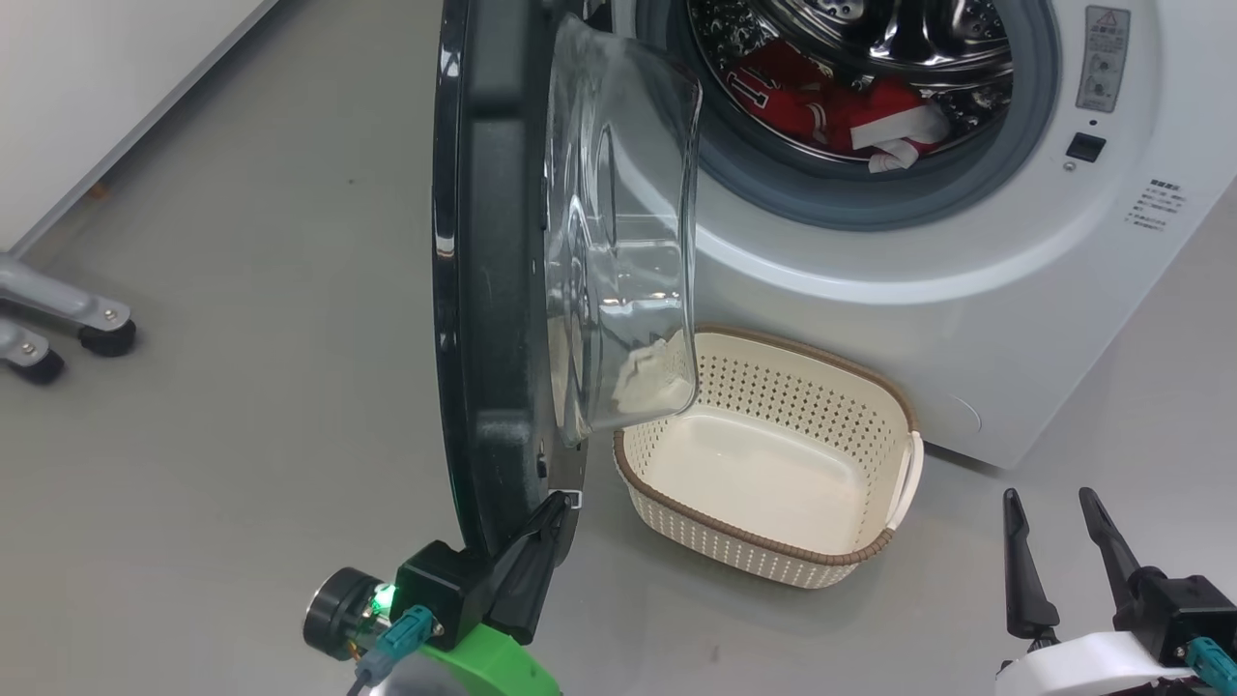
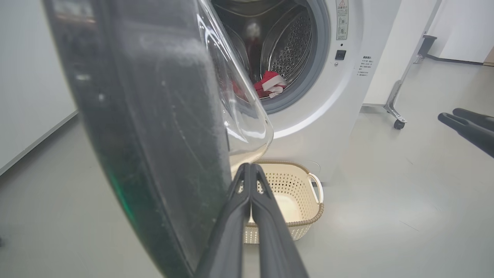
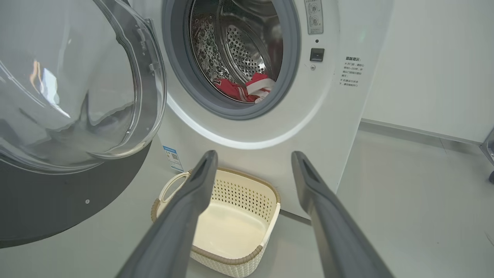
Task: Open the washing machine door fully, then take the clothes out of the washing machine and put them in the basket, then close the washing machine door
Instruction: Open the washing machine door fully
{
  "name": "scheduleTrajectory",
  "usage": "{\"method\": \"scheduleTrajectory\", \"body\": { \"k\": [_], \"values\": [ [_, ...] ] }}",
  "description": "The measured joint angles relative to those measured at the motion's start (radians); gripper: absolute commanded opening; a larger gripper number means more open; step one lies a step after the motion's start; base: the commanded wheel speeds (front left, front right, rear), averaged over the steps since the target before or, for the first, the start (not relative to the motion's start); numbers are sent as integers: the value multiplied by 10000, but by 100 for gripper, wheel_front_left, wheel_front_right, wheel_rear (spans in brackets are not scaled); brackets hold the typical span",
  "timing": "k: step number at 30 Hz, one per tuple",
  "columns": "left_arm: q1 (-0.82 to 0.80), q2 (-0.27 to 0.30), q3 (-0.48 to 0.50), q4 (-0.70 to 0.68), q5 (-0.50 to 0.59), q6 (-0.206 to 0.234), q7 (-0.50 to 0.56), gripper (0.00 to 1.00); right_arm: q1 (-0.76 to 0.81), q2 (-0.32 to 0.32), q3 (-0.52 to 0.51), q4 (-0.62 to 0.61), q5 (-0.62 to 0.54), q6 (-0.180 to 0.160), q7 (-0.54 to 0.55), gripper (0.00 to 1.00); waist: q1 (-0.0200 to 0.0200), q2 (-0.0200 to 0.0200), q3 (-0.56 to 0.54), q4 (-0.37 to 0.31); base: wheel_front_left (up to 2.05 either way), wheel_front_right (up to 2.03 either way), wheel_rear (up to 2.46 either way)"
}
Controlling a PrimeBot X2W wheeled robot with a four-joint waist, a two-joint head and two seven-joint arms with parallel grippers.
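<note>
Left pincer (image 1: pixel 553 510): closed, empty, tips against washing machine door (image 1: pixel 483 290) lower rim.
Right pincer (image 1: pixel 1049 501): spread wide, empty, near basket (image 1: pixel 754 556).

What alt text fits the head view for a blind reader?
A white washing machine stands with its black-rimmed door swung open, red clothes in the drum and an empty cream basket on the floor below. The shut left gripper is at the door's lower edge; the right gripper is open.
</note>
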Motion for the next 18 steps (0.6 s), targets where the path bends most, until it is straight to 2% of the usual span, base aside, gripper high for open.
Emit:
{"method": "scheduleTrajectory", "body": {
  "k": [4, 9, 18],
  "values": [
    [7, 59, 184, 52, 146, 109, -59, 0, 8, 12, 79, -4, 0, 6, 0, 100, 0, 0, -20, 211, 0, 0, 0],
    [137, 119, 677, 46, 167, 322, -100, 0, 0, 4, 288, -8, -54, 174, 2, 100, 0, 0, 11, 321, 0, 0, 0],
    [207, 259, 1290, 155, 169, 416, -188, 0, -105, -84, 368, -6, -159, 268, 132, 100, 1, 0, 111, 376, 0, 0, 0]
  ]
}}
